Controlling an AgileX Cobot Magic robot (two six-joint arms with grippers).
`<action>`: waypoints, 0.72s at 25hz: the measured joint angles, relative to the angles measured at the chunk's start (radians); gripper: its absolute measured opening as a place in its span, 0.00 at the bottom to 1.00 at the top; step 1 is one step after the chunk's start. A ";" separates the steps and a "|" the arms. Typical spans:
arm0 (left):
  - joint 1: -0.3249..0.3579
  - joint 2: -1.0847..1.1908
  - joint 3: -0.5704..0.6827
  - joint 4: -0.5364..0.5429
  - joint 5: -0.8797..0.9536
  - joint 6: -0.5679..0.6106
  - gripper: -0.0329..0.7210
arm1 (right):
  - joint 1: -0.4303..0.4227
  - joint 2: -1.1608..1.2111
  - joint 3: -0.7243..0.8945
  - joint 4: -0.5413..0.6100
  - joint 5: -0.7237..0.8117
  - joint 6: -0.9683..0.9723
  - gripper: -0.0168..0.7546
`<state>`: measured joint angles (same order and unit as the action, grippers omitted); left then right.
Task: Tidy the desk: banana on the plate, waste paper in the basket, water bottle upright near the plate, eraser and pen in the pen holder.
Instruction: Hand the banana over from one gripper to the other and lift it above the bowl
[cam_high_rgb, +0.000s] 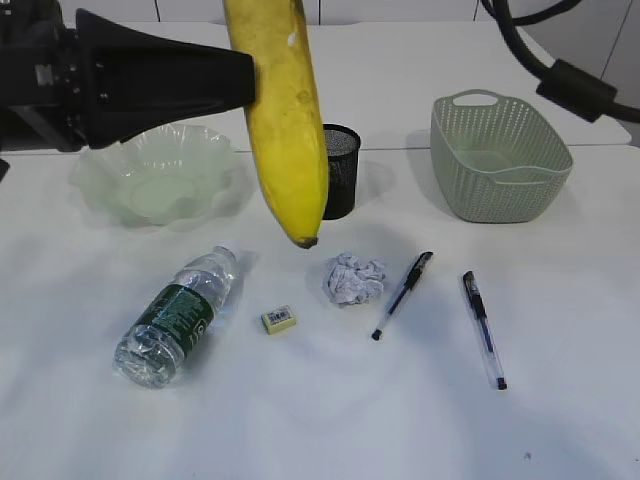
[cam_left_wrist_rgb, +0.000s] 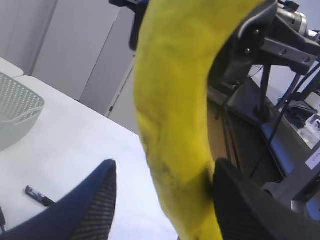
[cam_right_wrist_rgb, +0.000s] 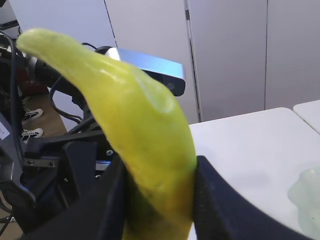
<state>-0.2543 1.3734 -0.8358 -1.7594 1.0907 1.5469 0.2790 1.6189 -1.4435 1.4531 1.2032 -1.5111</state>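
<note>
A yellow banana hangs upright high above the desk. My right gripper is shut on the banana, with both fingers pressed against it; in the exterior view that gripper is out of frame. My left gripper stands open around the banana: one finger touches it, the other is apart. A pale green plate sits back left. The water bottle lies on its side. Eraser, waste paper and two pens lie on the desk. Behind the banana stands the black mesh pen holder.
A green woven basket stands at the back right, also seen as the basket in the left wrist view. The right arm's cable crosses the top right corner. White desk surface stretches along the front edge.
</note>
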 joint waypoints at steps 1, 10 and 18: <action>-0.008 0.000 0.000 0.000 0.002 -0.001 0.61 | 0.005 0.000 0.000 0.000 0.000 -0.002 0.36; -0.048 0.000 0.000 -0.002 0.002 -0.006 0.61 | 0.031 0.000 0.000 0.008 0.000 -0.004 0.36; -0.048 0.000 0.000 -0.002 0.018 -0.011 0.60 | 0.060 0.000 0.000 0.006 -0.007 -0.014 0.36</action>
<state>-0.3019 1.3734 -0.8358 -1.7609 1.1085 1.5354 0.3390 1.6189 -1.4435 1.4588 1.1966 -1.5248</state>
